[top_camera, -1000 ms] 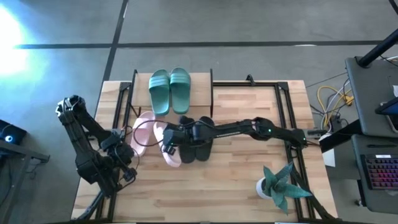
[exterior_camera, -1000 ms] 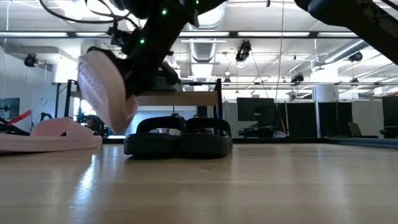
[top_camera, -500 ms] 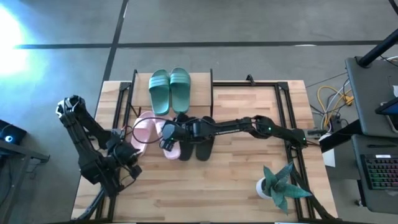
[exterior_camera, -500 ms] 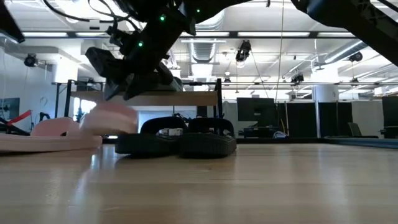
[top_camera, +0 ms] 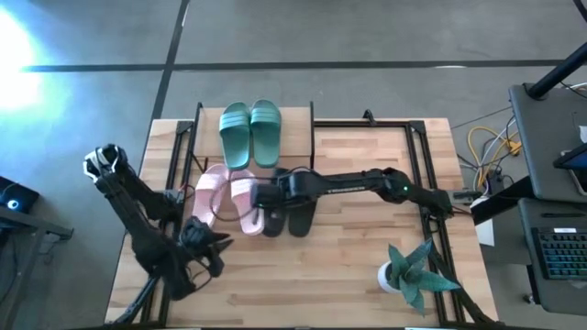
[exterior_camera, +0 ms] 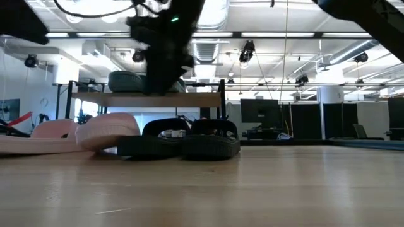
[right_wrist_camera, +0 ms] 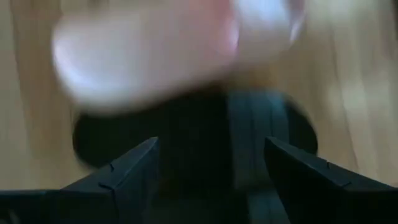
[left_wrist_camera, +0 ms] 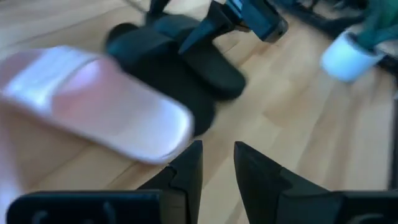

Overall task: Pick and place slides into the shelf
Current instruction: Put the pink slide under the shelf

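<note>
Slides of pale pink moulded rubber [top_camera: 227, 198] lay flat beside the black rubber pair [top_camera: 286, 216], in front of the low wooden-topped shelf [top_camera: 295, 131]. Right gripper [top_camera: 268, 194] hovered over them with fingers spread wide and empty; left gripper [left_wrist_camera: 216, 163] stood near, narrowly parted. Judged light and flexible, a slide would grip best across its wide strap.

Bench [top_camera: 367, 247]: pale wood planks, slight sheen. Slides: matt rubber, pink [top_camera: 246, 203], black [top_camera: 299, 216], green [top_camera: 249, 128]. Shelf frame [top_camera: 313, 137]: thin black metal.

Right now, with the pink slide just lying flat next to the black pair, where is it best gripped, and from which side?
Probably by its wide strap. The pink slide lies sole-down beside the black pair, strap arching up, so jaws coming from above could close across it. The right gripper hovers open over that spot. The side toward the black slides looks tight; the end away from the shelf seems freer.
</note>
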